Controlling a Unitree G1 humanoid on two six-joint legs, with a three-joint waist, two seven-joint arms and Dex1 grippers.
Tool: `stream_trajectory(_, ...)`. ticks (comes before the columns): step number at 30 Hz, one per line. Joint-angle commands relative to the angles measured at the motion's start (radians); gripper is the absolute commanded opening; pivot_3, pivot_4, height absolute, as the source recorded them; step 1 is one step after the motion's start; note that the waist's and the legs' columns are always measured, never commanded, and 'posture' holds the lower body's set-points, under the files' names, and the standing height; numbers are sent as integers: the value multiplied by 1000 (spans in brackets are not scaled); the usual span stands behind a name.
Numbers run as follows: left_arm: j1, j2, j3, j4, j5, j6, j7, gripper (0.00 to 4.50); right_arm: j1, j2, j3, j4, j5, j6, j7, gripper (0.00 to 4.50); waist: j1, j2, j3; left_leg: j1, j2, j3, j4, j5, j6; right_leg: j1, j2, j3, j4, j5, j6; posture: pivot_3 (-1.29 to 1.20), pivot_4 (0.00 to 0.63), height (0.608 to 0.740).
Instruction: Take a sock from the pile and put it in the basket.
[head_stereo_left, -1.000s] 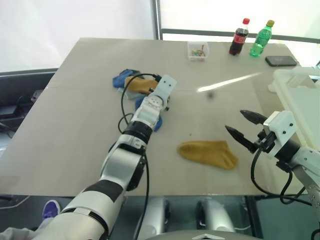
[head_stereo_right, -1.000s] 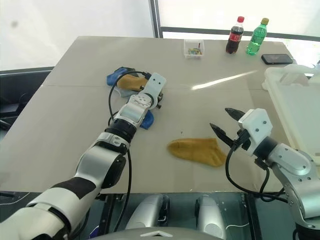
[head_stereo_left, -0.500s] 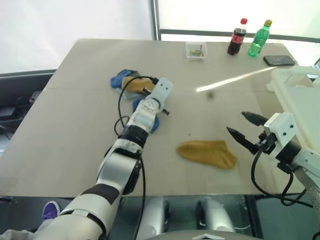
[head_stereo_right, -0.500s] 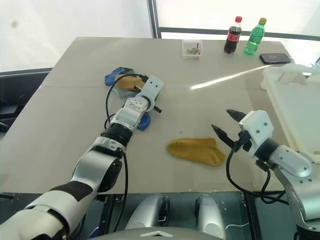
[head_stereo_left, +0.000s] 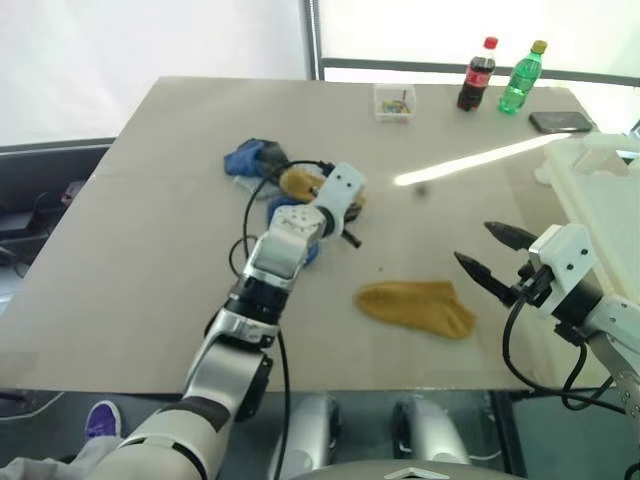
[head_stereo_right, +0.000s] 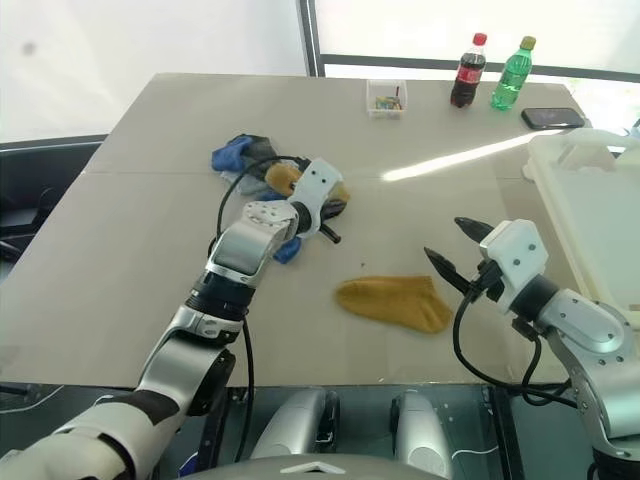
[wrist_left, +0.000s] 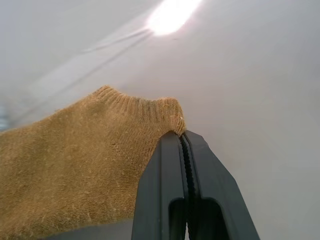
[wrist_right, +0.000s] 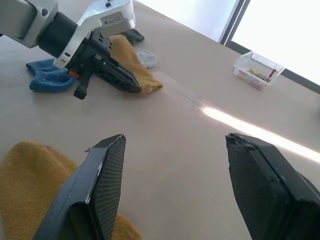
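— Socks first: where do we see them?
— Our left gripper (wrist_left: 181, 137) is clamped on a mustard sock (wrist_left: 75, 165), just right of the pile (head_stereo_left: 255, 160). Another yellow sock (head_stereo_left: 415, 306) lies nearer us.
— Right gripper (head_stereo_left: 490, 252)?
— Jaws apart, empty, between that sock and the basket (head_stereo_left: 600, 185).

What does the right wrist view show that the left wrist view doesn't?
Right wrist alone: the left gripper from outside, a blue sock, a second mustard sock lying loose, the small clear box, and the right gripper with fingers open. Left wrist alone: a close look at its fingers shut on the cuff of the held mustard sock. Both: that held sock, the table and the glare streak.
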Motion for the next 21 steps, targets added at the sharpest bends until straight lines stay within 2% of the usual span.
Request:
stream_trajectory(1,-13,-52,5,-88,-80,95,-35,32,-9,-4,-21,-20,9,-12,2,3252,1,0,0,0,0,0,0,0,0,0,0,0,0,0,0,0,150,729)
stream_trajectory(7,-37,-170,53,-116,-207,363,-16,32,1,-6,-35,-33,12,0,-8,3252,0,0,0,0,0,0,1,0,0,0,0,0,0,0,0,0,150,729)
stream_trajectory(11,-61,-231,96,-120,-289,464,-13,32,15,-7,-51,-40,20,8,-9,3252,-1,0,0,0,0,0,1,0,0,0,1,0,0,0,0,0,150,729)
stream_trajectory(17,-114,-305,134,-64,-340,475,32,32,40,6,-64,-49,53,98,-56,3252,1,0,0,0,0,0,1,0,0,1,0,1,0,0,0,0,150,729)
stream_trajectory(19,-112,-293,132,-78,-355,474,24,32,40,5,-52,-47,48,130,-75,3252,1,0,0,0,0,0,1,0,0,1,0,1,0,0,0,0,150,729)
stream_trajectory(21,-92,-242,121,-119,-377,436,-22,32,35,16,-35,-38,40,130,-85,3252,-2,0,0,0,0,0,1,0,0,0,0,1,0,0,0,0,150,729)
